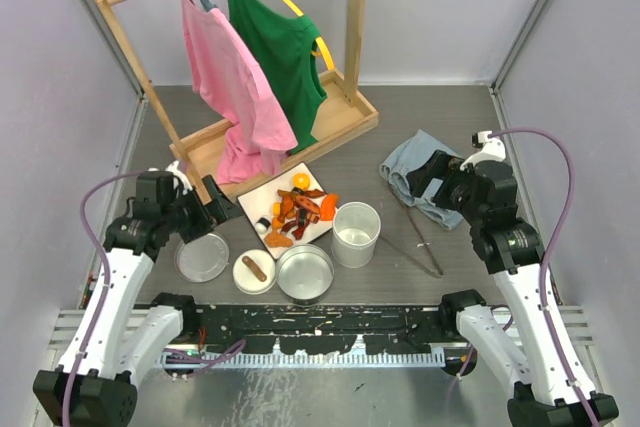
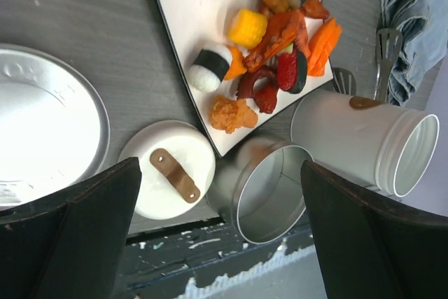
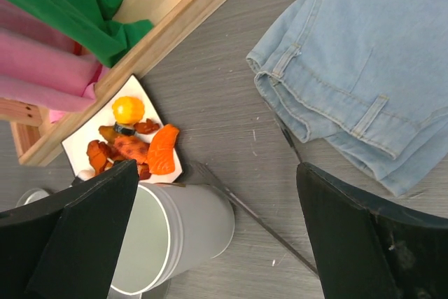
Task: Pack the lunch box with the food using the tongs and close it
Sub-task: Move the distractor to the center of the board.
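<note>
**Top view.** The tongs (image 1: 420, 239) lie flat on the table (image 1: 400, 117), between the tall cup (image 1: 356, 234) and the right arm. The joined end is toward the arm bases. The left gripper (image 1: 218, 205) hangs by the plate (image 1: 262, 192), jaws wide and empty. The right gripper (image 1: 428, 175) hangs over the jeans (image 1: 408, 159), also wide and empty. The food (image 1: 298, 209) is on the plate.

**Left wrist.** The tin (image 2: 269, 194), cup (image 2: 364, 138) and small dish (image 2: 171, 176) sit near the plate's edge. The flat tong tips (image 2: 387, 43) show beyond the cup.

**Right wrist.** The tongs' (image 3: 259, 223) thin arms run beneath the open fingers (image 3: 378, 243). One tip ends at the jeans' (image 3: 350, 68) hem.

**Judgement.** The tongs look light, stiff but springy, and smooth, so likely slippery. Because they lie flat, there is little to get under. Pinching across both arms at mid-length seems best, away from the rigid joint.
</note>
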